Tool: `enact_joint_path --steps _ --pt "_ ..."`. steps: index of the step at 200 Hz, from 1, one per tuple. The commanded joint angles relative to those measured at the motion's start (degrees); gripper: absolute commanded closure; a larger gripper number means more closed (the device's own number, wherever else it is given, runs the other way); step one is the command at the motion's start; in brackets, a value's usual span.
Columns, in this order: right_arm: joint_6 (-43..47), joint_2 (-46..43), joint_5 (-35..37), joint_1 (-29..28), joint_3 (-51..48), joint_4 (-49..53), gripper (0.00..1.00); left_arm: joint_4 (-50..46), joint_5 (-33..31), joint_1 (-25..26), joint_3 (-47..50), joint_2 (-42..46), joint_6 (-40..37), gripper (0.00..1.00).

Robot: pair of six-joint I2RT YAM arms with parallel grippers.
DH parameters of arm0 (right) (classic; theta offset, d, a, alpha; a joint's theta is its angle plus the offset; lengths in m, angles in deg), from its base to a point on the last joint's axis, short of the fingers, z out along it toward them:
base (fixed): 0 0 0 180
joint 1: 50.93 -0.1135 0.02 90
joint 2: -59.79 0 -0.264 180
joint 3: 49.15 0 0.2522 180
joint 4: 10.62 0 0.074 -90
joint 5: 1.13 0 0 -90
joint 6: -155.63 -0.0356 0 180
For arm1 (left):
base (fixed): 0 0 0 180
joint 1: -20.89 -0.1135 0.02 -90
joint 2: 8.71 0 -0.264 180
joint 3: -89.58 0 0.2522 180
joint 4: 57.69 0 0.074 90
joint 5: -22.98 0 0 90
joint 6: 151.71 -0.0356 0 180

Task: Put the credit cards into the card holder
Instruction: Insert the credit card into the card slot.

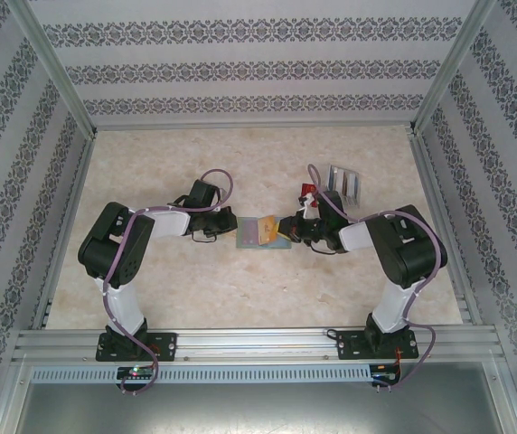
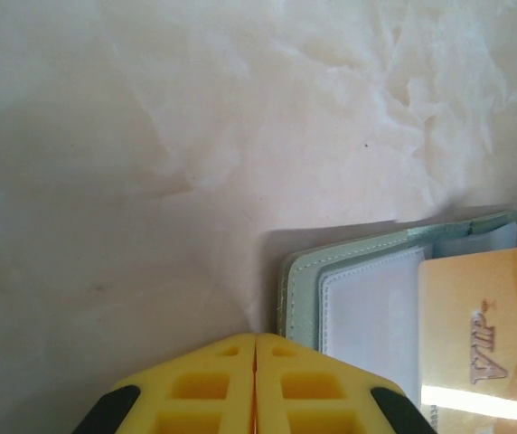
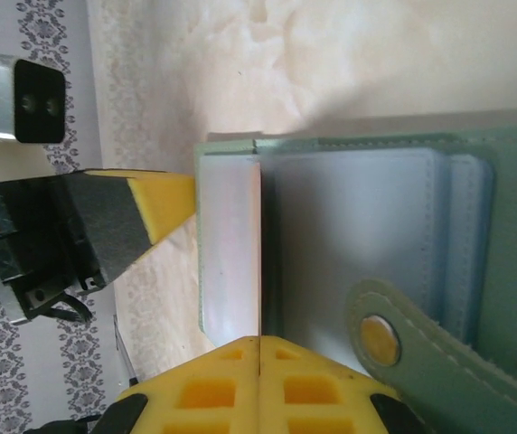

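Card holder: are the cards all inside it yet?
Not yet. Done: the grey-green fold-open card holder lies open, its clear sleeves looking empty. In hand: the right end effector, shut, seems to pinch the gold plastic VIP card over the holder, while the shut left end effector rests at its edge. Left: sliding that card into a sleeve, then any other cards.

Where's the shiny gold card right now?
In the left wrist view the gold card lies at the right, over the open card holder; from above, that's the middle of the table.
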Motion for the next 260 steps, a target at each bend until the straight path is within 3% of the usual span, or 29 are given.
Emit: enact_joint_path --steps 1,150,217,260 --pt "-0.8 1.7 -1.2 -0.5 0.1 -2.6 1.0 -1.8 0.6 1.6 -0.1 -3.8 -0.6 0.92" --pt "-0.1 4.2 0.7 -0.7 1.6 -2.6 1.0 -1.9 0.4 1.7 -0.3 -4.0 -0.5 0.93" --pt "-3.4 2.4 4.5 -4.2 0.2 -5.0 1.0 -1.4 0.6 1.6 0.0 -4.2 0.1 0.94" --pt "-5.4 1.9 9.0 -6.9 0.6 -5.0 1.0 -1.1 1.0 1.7 0.1 -4.3 0.3 1.0"
